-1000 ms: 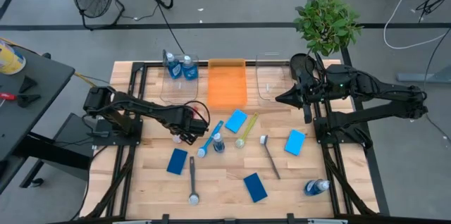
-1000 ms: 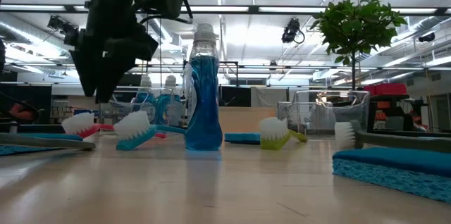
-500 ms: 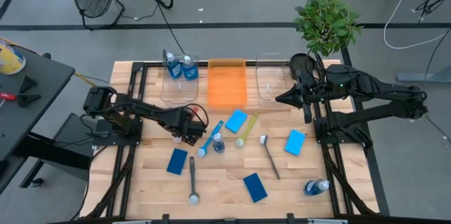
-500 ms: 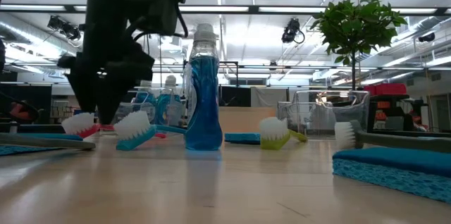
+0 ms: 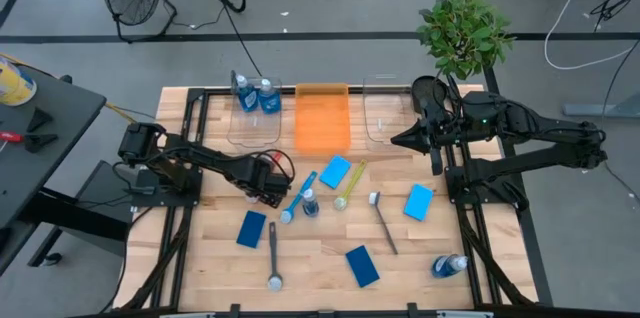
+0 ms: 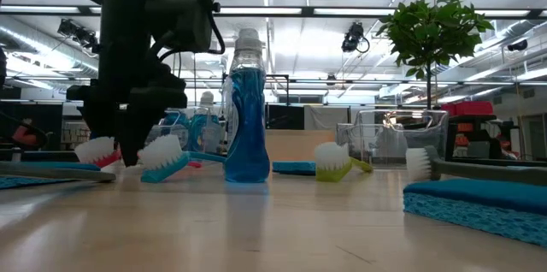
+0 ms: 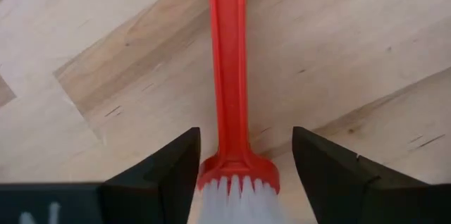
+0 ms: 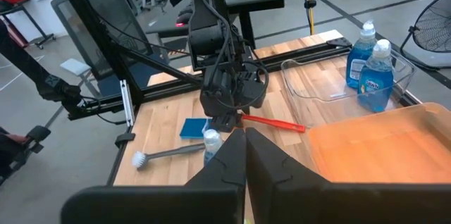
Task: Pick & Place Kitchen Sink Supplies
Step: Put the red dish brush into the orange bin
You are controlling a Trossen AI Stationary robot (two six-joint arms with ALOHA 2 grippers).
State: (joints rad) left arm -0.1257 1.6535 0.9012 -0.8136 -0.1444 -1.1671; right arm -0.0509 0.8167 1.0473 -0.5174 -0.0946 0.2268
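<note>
Straddling the red brush (image 7: 229, 76), the left pincer (image 5: 264, 186) is lowered to the table (image 5: 310, 258) at its left-centre, just left of the blue brush (image 5: 295, 200) and the upright bottle (image 6: 246, 109). Its fingers (image 7: 165, 175) are seen spread apart, one on either side of the brush where the handle meets the white bristle head; no contact with the brush can be made out, and the brush lies flat on the wood. The long axis of the red brush is aligned with the reach of the pincer, the bristle end between the fingers and the handle pointing away from it. The right pincer (image 8: 245, 155) is held fully closed and empty, near the clear bin (image 5: 385, 108) at the table's far right.
</note>
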